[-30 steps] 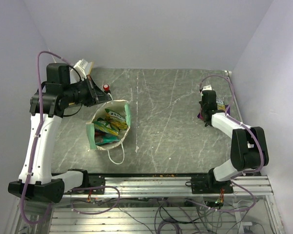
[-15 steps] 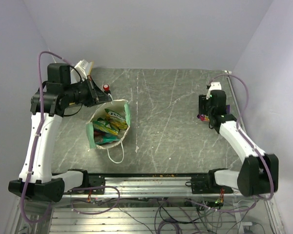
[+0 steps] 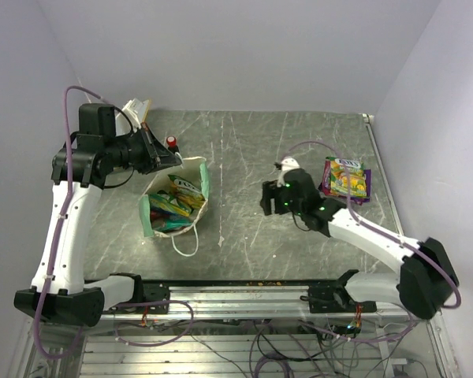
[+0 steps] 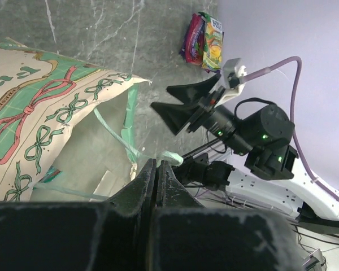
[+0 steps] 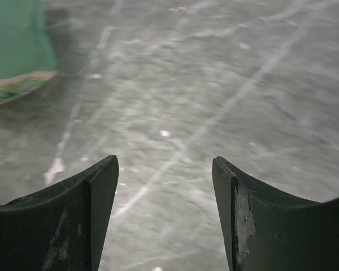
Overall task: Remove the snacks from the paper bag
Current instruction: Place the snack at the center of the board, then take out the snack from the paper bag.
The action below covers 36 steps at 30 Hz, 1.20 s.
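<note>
The paper bag [image 3: 176, 203] stands upright at the left of the table, mouth up, with several foil snacks [image 3: 179, 198] inside. My left gripper [image 3: 173, 161] is shut on the bag's handle at the far rim. In the left wrist view the handle string [image 4: 120, 141] runs from the bag [image 4: 39, 107] into my shut left gripper [image 4: 156, 162]. Two snacks, purple and yellow-green [image 3: 346, 178], lie flat at the right edge, also seen as packets [image 4: 206, 42]. My right gripper [image 3: 266, 200] hangs open and holds nothing over mid-table, jaws wide [image 5: 165, 165], with a corner of the bag [image 5: 14, 48] ahead.
A small red-capped bottle [image 3: 172, 142] stands just behind the bag. A white board [image 3: 136, 108] leans at the back left corner. The bag's other string handle [image 3: 187, 245] loops toward the near table edge. Walls close in the table at back and right.
The right gripper has opened and left the purple packet at the right edge. Its arm has swung left to mid-table. The left gripper still holds the bag.
</note>
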### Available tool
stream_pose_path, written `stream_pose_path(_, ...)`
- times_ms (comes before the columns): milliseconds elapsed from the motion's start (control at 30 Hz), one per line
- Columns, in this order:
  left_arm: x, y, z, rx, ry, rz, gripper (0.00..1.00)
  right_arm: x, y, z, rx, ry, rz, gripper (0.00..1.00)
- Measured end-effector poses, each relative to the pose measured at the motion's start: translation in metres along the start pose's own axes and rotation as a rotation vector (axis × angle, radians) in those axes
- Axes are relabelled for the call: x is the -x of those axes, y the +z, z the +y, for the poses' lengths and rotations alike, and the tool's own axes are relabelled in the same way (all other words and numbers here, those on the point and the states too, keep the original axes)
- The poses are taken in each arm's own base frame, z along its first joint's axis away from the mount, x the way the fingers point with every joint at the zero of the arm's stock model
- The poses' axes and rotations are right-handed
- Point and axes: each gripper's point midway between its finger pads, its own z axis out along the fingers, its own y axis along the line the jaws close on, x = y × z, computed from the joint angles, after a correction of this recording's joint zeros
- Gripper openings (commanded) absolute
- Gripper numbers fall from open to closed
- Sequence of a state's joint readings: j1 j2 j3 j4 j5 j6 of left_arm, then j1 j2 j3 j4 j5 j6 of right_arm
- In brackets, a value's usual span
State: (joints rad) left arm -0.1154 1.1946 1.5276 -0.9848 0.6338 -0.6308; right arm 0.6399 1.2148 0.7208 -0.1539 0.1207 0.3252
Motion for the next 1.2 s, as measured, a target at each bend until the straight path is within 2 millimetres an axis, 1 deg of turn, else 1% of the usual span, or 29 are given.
stream_pose_path(67, 0.0, 0.0, 0.0, -0.002, -0.007, -0.004, 0.07, 0.005, 0.005, 0.03, 0.06, -0.028, 0.006, 0.67)
stream_pose_path(100, 0.0, 0.0, -0.001, -0.004, -0.009, -0.006, 0.07, 0.012, 0.006, 0.05, 0.1, -0.05, 0.0, 0.67)
stream_pose_path(200, -0.001, -0.001, -0.001, -0.009, -0.015, -0.013, 0.07, 0.034, 0.004, 0.093, 0.191, -0.1, -0.038, 0.67)
stream_pose_path(267, -0.002, -0.002, -0.001, -0.013, -0.016, -0.018, 0.07, 0.054, -0.003, 0.125, 0.261, -0.148, -0.083, 0.67)
stream_pose_path(333, -0.005, -0.003, -0.001, -0.02, -0.013, -0.023, 0.07, 0.075, -0.014, 0.154, 0.331, -0.198, -0.138, 0.67)
stream_pose_path(433, -0.007, -0.004, -0.003, -0.037, -0.007, -0.037, 0.07, 0.095, -0.033, 0.184, 0.412, -0.262, -0.217, 0.67)
stream_pose_path(467, -0.007, -0.005, -0.004, -0.044, -0.005, -0.042, 0.07, 0.098, -0.039, 0.191, 0.435, -0.282, -0.237, 0.67)
stream_pose_path(533, -0.008, -0.006, -0.006, -0.062, 0.0, -0.052, 0.07, 0.1, -0.052, 0.201, 0.477, -0.325, -0.269, 0.66)
stream_pose_path(667, -0.007, -0.008, -0.012, -0.092, 0.004, -0.073, 0.07, 0.108, -0.076, 0.213, 0.533, -0.426, -0.343, 0.65)
stream_pose_path(733, -0.005, -0.009, -0.015, -0.105, 0.01, -0.083, 0.07, 0.109, -0.087, 0.225, 0.561, -0.497, -0.375, 0.64)
stream_pose_path(867, 0.0, -0.011, -0.02, -0.125, 0.023, -0.107, 0.07, 0.104, -0.106, 0.262, 0.626, -0.62, -0.424, 0.62)
stream_pose_path(933, 0.001, -0.012, -0.023, -0.134, 0.027, -0.119, 0.07, 0.096, -0.107, 0.276, 0.642, -0.66, -0.433, 0.6)
stream_pose_path(1000, 0.002, -0.013, -0.024, -0.144, 0.031, -0.13, 0.07, 0.084, -0.1, 0.286, 0.633, -0.7, -0.421, 0.59)
stream_pose_path(1100, 0.001, -0.014, -0.025, -0.154, 0.026, -0.14, 0.07, 0.066, -0.075, 0.3, 0.577, -0.775, -0.381, 0.57)
stream_pose_path(1200, 0.0, -0.015, -0.025, -0.16, 0.024, -0.146, 0.07, 0.05, -0.046, 0.301, 0.501, -0.839, -0.333, 0.57)
